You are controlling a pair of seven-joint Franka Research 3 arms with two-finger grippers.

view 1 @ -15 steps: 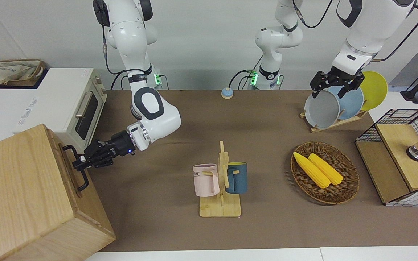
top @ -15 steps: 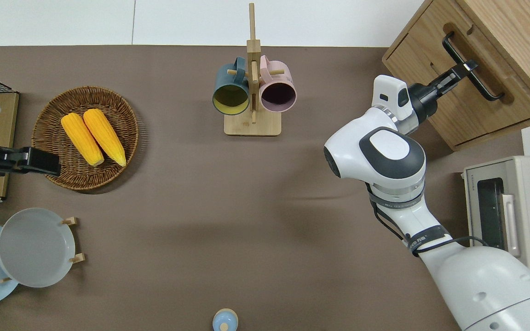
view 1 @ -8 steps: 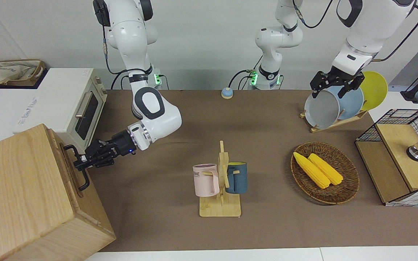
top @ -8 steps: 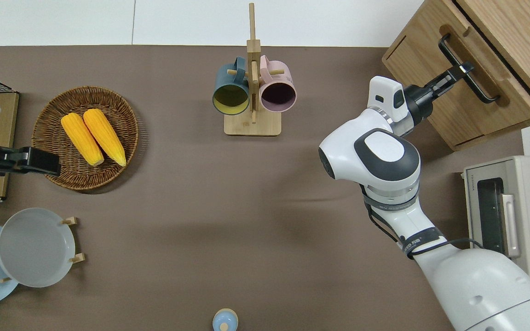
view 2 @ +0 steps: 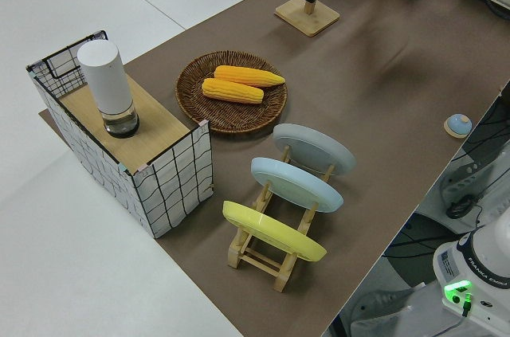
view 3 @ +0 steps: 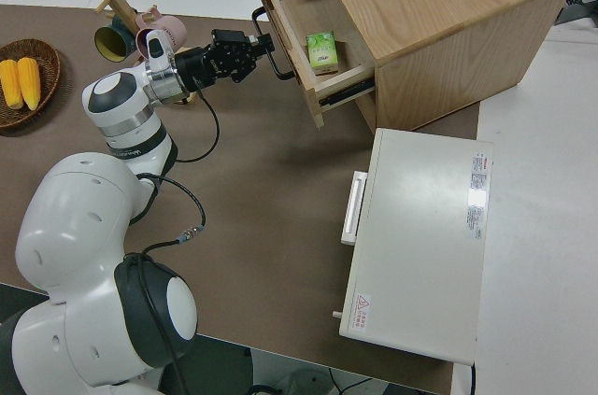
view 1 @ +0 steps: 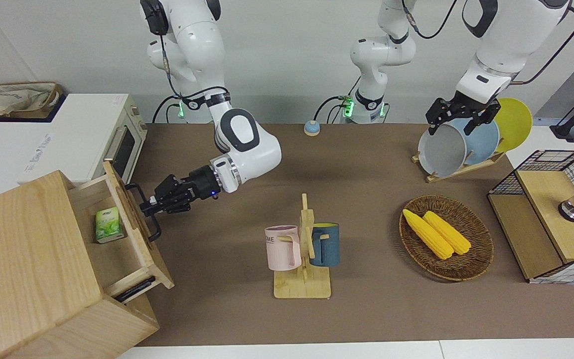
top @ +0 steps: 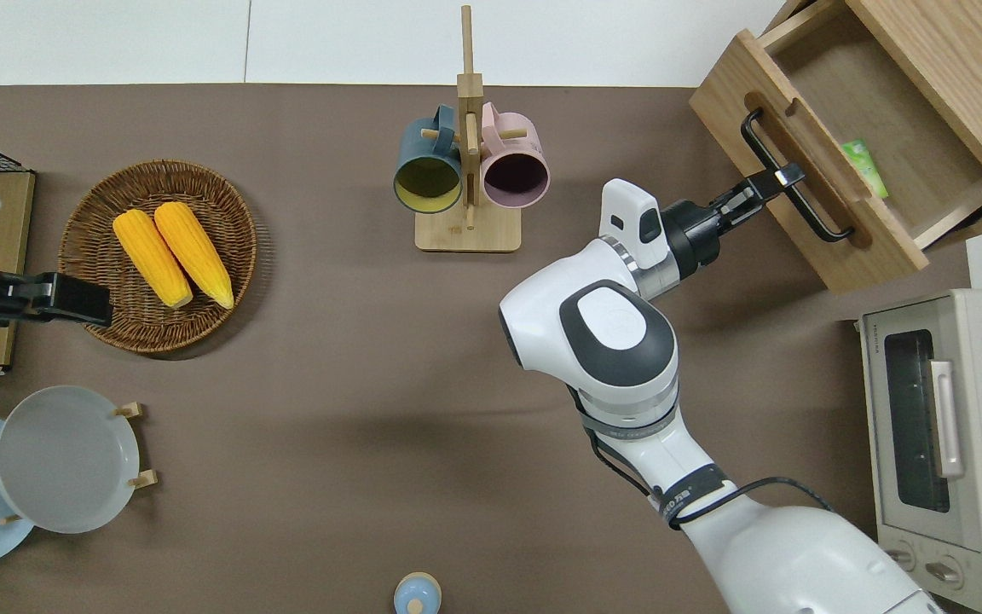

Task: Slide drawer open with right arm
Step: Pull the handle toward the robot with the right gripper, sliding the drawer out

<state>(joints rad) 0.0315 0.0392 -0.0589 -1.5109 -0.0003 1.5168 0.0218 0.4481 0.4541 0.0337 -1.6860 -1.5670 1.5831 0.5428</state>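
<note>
The pale-wood drawer [view 1: 117, 254] [top: 879, 107] [view 3: 297, 5] stands pulled well out of its box cabinet [view 1: 28, 249] [top: 960, 51] [view 3: 439, 12] at the right arm's end of the table. My right gripper [view 1: 150, 205] [top: 785, 176] [view 3: 262, 43] is shut on the middle of the black bar handle [view 1: 156, 232] [top: 762, 147]. Its arm stretches out over the table, with the blue wrist light lit. A small green carton [view 1: 107, 225] [top: 864, 168] [view 3: 322, 51] lies inside the drawer. My left gripper [view 1: 459, 119] is parked and open.
A white toaster oven [view 1: 117, 149] [top: 926, 426] stands beside the cabinet, nearer to the robots. Mid-table is a mug rack [view 1: 303, 249] [top: 467, 170]. A basket of corn [view 1: 446, 237], a plate rack [view 1: 459, 144] and a wire-mesh shelf [view 1: 546, 214] sit toward the left arm's end.
My right gripper has pulled the handle toward the table's middle. The drawer has slid from nearly shut to well open, baring the green carton. The left arm has not moved.
</note>
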